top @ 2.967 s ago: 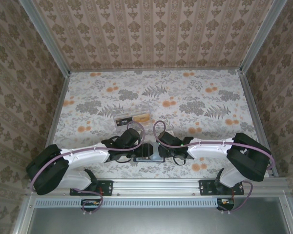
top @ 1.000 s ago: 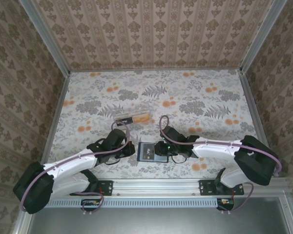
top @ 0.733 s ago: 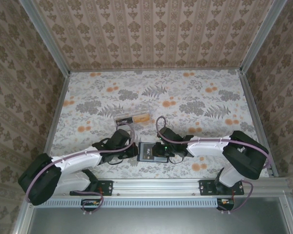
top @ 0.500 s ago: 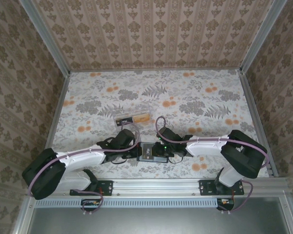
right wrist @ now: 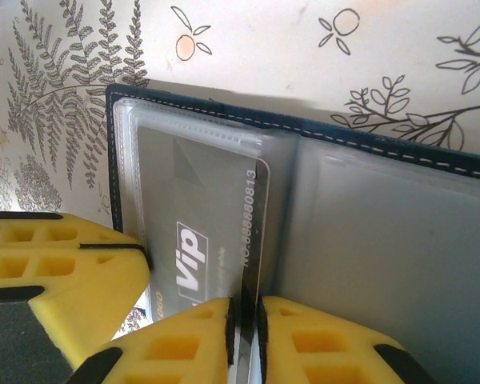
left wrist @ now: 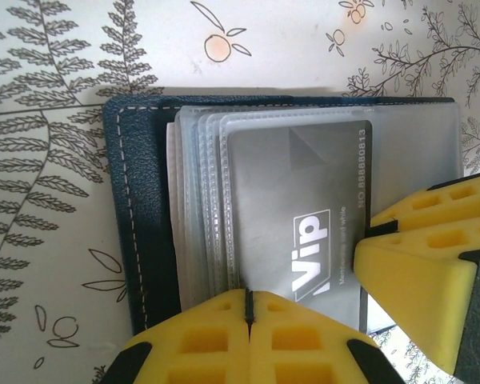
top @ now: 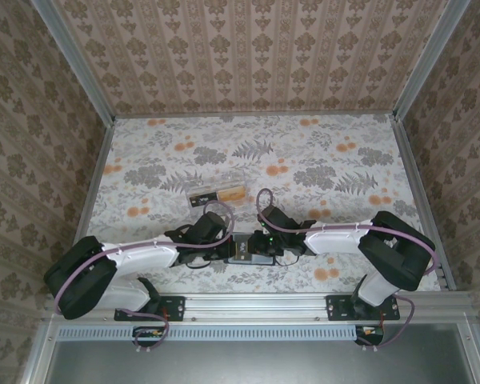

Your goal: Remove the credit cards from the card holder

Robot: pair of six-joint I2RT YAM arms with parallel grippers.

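The card holder (top: 242, 245) lies open on the floral cloth near the front edge, between both grippers. Up close, the card holder (left wrist: 140, 216) is navy with white stitching, and several clear sleeves are fanned over it. A grey credit card (left wrist: 304, 192) marked "Vip" sits in the top sleeve. My left gripper (left wrist: 248, 298) is shut, its yellow tips resting on the sleeves' near edge. My right gripper (right wrist: 244, 308) is closed on the long edge of the credit card (right wrist: 192, 208), beside the greyish inner panel of the card holder (right wrist: 384, 240). In the top view, my left gripper (top: 226, 250) and right gripper (top: 260, 246) almost meet.
A clear plastic box (top: 218, 194) with black and orange strips lies just behind the grippers. An aluminium rail (top: 256, 304) runs along the near edge. Patterned walls close in the table on three sides. Open cloth stretches behind and to both sides.
My left gripper has slid right onto the card holder. The right gripper has moved left over it, and its jaws have narrowed onto the card's edge.
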